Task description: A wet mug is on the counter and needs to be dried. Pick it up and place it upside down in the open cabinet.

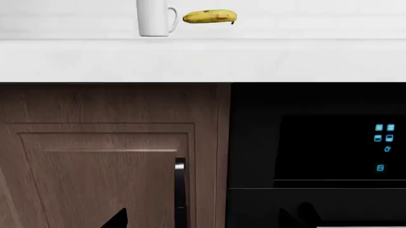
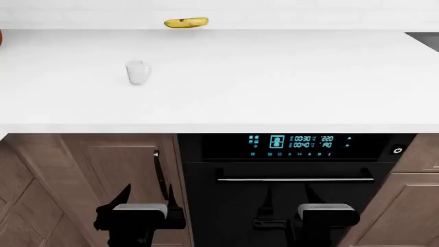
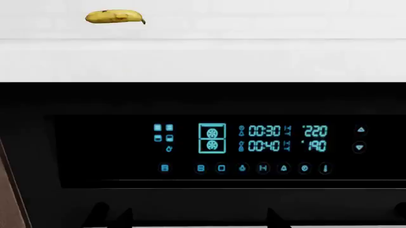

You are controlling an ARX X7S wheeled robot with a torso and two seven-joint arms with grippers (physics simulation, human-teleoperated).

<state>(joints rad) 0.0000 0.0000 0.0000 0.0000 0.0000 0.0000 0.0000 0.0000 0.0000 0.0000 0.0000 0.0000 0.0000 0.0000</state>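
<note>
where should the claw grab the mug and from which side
Judging from its pose, take the mug by its plain cylindrical wall, approaching from the front counter edge, level. It stands upright, and its loop handle points toward the robot's right, so closing across the body avoids the handle. The left claw, below and nearly in line with it, looks the nearer choice.

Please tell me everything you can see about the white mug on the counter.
The mug is small, plain white and cylindrical, and looks like glossy ceramic. It has one loop handle, which in the head view points to the right. It stands upright, mouth up, on the white counter, toward its left part. Only the counter touches it. A banana lies farther back, apart from it. No wetness can be made out.
</note>
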